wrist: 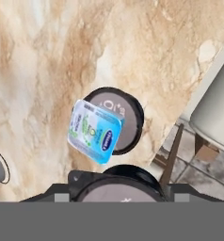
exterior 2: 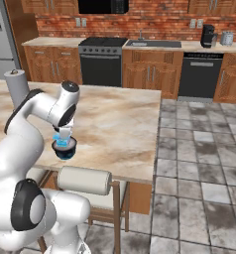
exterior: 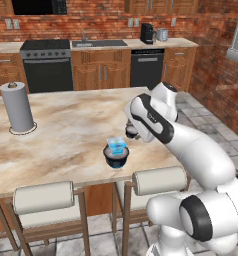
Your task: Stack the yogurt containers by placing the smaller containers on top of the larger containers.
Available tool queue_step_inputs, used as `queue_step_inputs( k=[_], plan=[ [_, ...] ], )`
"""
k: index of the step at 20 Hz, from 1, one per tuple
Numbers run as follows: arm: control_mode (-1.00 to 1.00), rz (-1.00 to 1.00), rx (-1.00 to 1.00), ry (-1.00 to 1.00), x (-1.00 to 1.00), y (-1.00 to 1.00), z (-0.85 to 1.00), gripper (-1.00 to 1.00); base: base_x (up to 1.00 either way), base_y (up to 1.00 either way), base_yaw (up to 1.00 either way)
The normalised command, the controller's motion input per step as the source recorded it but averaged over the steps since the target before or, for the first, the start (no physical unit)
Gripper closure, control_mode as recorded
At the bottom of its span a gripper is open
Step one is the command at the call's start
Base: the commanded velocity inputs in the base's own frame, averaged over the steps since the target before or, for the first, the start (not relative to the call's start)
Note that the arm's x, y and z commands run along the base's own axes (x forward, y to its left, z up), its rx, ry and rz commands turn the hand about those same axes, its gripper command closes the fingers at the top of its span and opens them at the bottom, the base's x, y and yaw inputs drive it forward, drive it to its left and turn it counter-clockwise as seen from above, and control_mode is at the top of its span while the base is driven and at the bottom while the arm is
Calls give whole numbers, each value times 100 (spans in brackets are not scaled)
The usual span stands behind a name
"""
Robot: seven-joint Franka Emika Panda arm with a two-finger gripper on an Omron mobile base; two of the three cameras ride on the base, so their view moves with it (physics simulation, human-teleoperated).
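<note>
Counter lies bare between paper-towel roll and stacked yogurt cups.

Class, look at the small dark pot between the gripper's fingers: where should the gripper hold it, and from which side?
Probably from above, closing on opposite sides of the small dark pot: it is round and narrow, and already held between the gripper's fingers.

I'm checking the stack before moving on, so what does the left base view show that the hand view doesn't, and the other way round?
Left base view: the arm, the stove and the brick back wall.
Hand view: the blue cup from above, its printed lid readable, lying off-centre on the tub and overhanging its grey lid on one side.
Both: the blue cup on the tub, on the marble counter, with a stool at the counter's edge.
</note>
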Motion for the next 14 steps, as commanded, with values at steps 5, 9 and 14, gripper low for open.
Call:
queue_step_inputs(
  k=[5,9,14],
  plan=[
    [-100,0,0,0,10,3,-10,100,0,0,0],
    [-100,0,0,0,2,11,-8,100,0,0,0],
    [-100,0,0,0,3,14,-8,100,0,0,0]
  ],
)
